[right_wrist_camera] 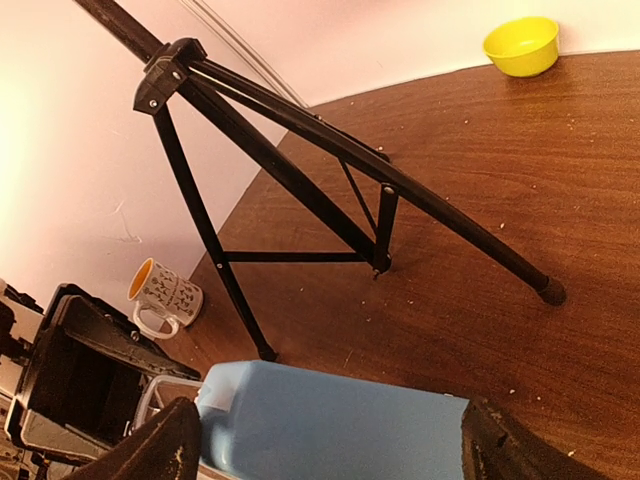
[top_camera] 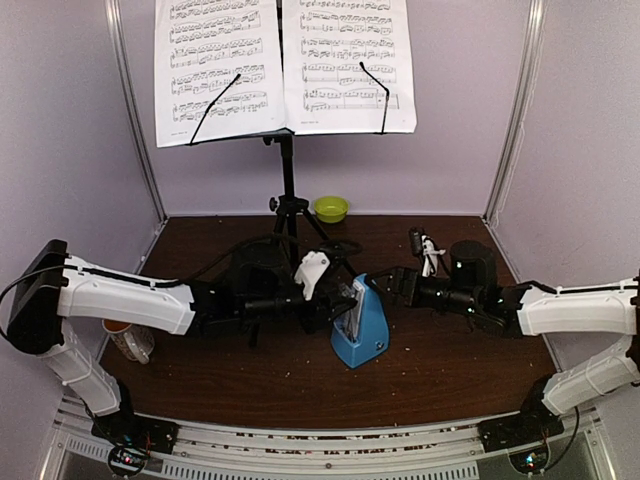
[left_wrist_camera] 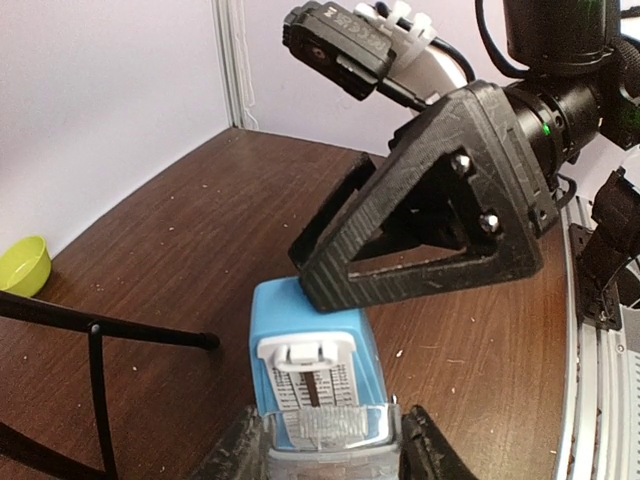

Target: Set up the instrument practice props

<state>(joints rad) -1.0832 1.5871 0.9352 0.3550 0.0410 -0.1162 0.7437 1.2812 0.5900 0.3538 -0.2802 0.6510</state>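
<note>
The black music stand (top_camera: 288, 190) stands at the back with two white sheet-music pages (top_camera: 285, 65) on its desk. The blue metronome (top_camera: 362, 328) stands on the table's middle. My left gripper (top_camera: 335, 308) comes at it from the left. In the left wrist view the left gripper (left_wrist_camera: 330, 452) is shut on the clear front cover (left_wrist_camera: 330, 430), at the metronome's (left_wrist_camera: 300, 320) front. My right gripper (top_camera: 385, 290) comes from the right. In the right wrist view the right gripper (right_wrist_camera: 325, 450) is shut on the blue body (right_wrist_camera: 330, 425). One right finger (left_wrist_camera: 430, 220) lies against the metronome's top.
A lime-green bowl (top_camera: 331, 208) sits at the back wall. A white-and-orange mug (top_camera: 128, 338) lies under my left arm and also shows in the right wrist view (right_wrist_camera: 165, 295). The tripod legs (right_wrist_camera: 300, 190) spread just behind the metronome. Purple walls close three sides.
</note>
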